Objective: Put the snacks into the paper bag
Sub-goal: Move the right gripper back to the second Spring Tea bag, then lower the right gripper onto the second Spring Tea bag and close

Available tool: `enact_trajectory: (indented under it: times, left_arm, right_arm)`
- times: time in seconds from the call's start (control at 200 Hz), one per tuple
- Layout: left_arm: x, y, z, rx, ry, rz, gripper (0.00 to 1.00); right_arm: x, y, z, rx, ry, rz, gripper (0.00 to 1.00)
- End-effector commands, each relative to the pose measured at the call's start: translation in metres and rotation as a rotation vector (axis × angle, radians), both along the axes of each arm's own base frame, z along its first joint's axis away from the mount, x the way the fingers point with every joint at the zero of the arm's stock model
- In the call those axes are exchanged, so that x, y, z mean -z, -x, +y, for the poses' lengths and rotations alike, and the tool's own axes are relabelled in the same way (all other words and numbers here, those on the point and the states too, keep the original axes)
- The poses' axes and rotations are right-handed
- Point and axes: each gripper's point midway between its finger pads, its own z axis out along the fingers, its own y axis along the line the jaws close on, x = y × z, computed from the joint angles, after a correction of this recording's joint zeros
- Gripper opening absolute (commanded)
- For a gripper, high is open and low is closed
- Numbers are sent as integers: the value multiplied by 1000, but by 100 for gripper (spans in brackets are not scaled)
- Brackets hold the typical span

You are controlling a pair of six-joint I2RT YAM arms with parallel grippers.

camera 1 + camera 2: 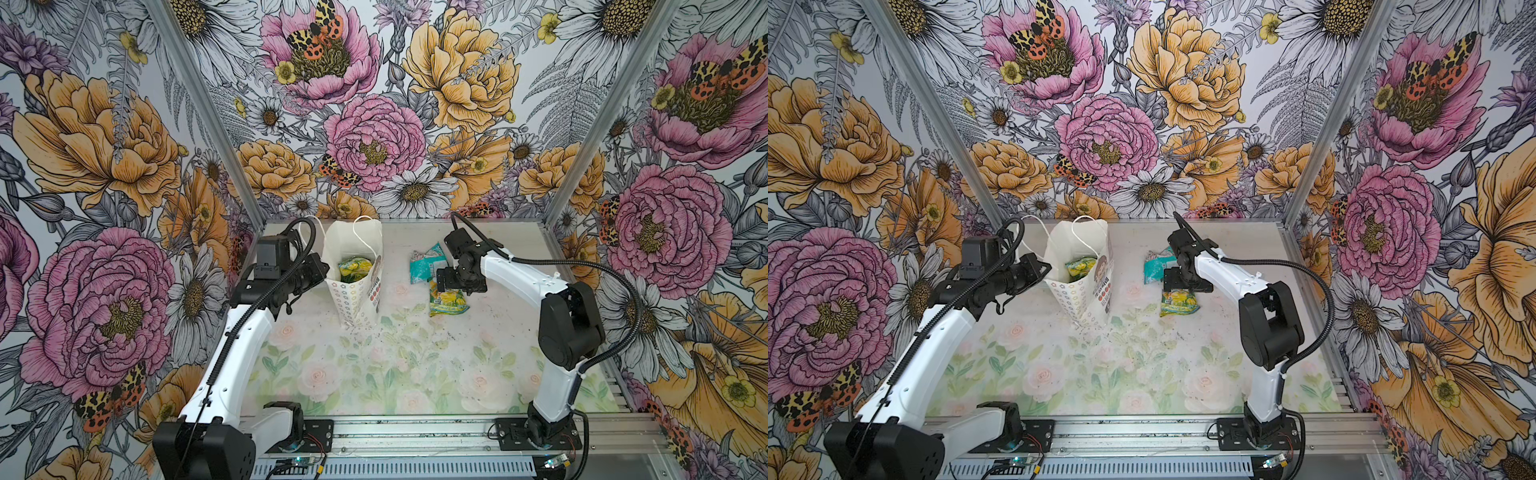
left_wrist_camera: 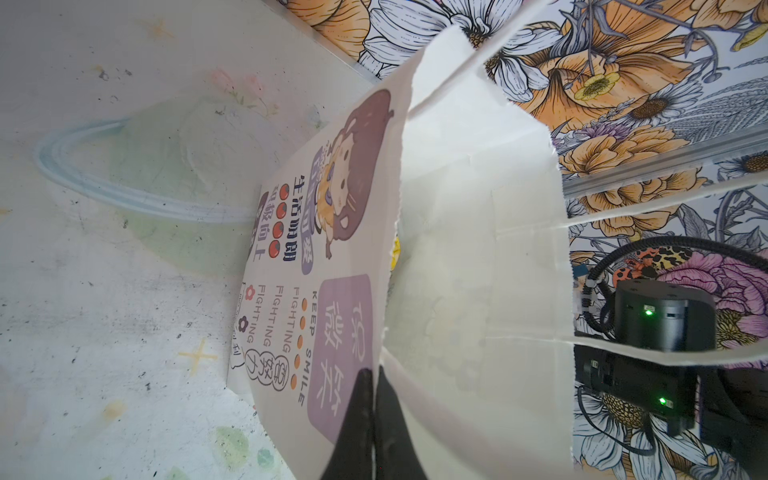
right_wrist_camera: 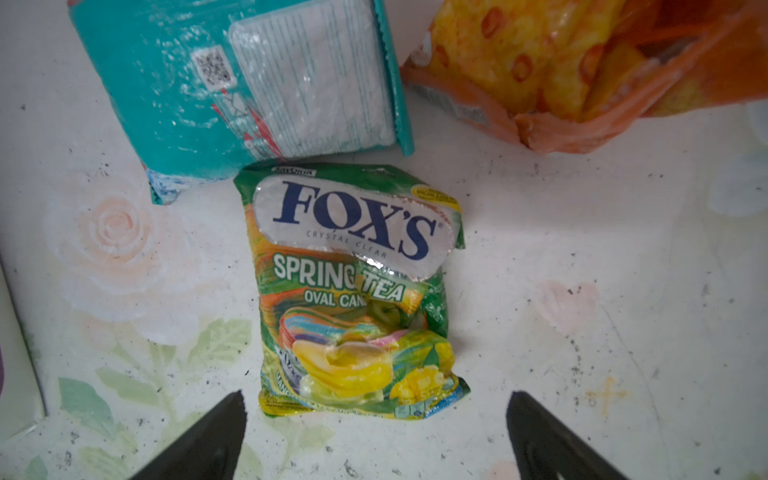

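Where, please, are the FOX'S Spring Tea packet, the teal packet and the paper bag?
FOX'S Spring Tea packet (image 3: 357, 291): right wrist view, middle of its printed front.
teal packet (image 3: 166, 83): right wrist view, teal foil beside the white label.
paper bag (image 1: 350, 302): a top view, its flower-patterned side wall.

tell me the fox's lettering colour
Dark blue FOX'S lettering on silver, best in the right wrist view.

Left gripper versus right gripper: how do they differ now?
The left gripper is shut, pinching the rim of the paper bag; the right gripper is open, holding nothing. The left sits at the bag, the right hovers above a green FOX'S packet. Both are black.
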Motion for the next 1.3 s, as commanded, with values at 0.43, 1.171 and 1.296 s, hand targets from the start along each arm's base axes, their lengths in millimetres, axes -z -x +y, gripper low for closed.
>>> enact_trajectory:
  times: [0.43, 1.171, 1.296]
  left_arm:
    - [7, 0, 0, -9, -11, 26, 0]
    - [7, 0, 1, -14, -9, 28, 0]
    - [8, 0, 0, -10, -8, 30, 0]
  right_arm:
    - [41, -21, 14, 40, -80, -62, 100]
    - [72, -15, 7, 32, 6, -36, 89]
    - [75, -12, 4, 31, 25, -33, 82]
